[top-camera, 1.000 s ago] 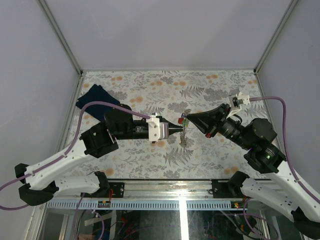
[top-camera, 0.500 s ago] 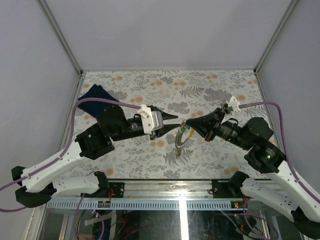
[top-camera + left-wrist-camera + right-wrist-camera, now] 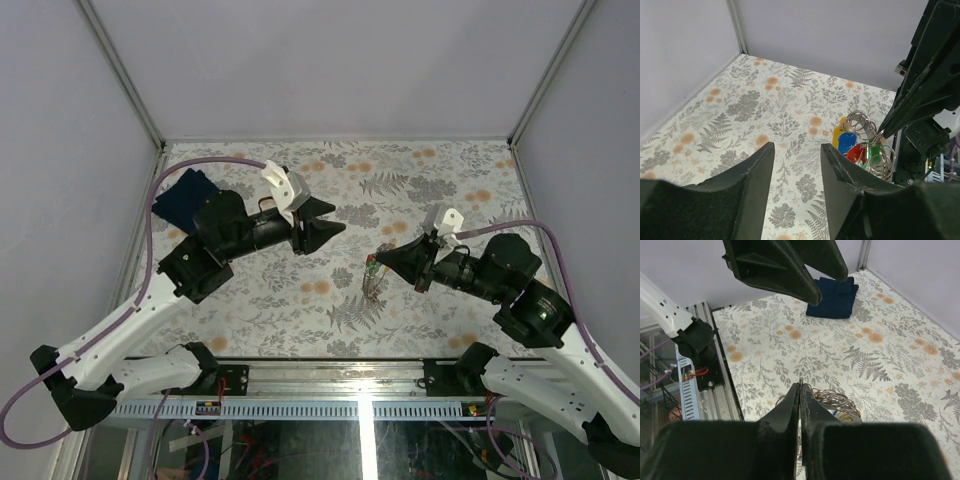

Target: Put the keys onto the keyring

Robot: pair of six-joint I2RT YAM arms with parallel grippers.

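Observation:
My right gripper point(image 3: 376, 262) is shut on the thin silvery keyring point(image 3: 372, 287), which hangs below it well above the table. In the right wrist view the jaws point(image 3: 800, 386) are pressed together with a bit of ring wire at their tip and ring loops point(image 3: 834, 399) beside them. The keys point(image 3: 856, 146), with yellow, blue, red and green tags, hang bunched among the ring loops point(image 3: 860, 120). My left gripper point(image 3: 336, 222) is open and empty, raised to the left of the bunch; the left wrist view shows its jaws point(image 3: 797, 147) apart.
A dark blue folded cloth point(image 3: 190, 196) lies at the far left of the flowered table, also in the right wrist view point(image 3: 836, 293). Grey walls stand on three sides. The metal rail point(image 3: 360, 382) runs along the near edge.
My left gripper has drawn back to the left, away from the keyring. My right gripper has moved nearer and lower with the keyring and keys.

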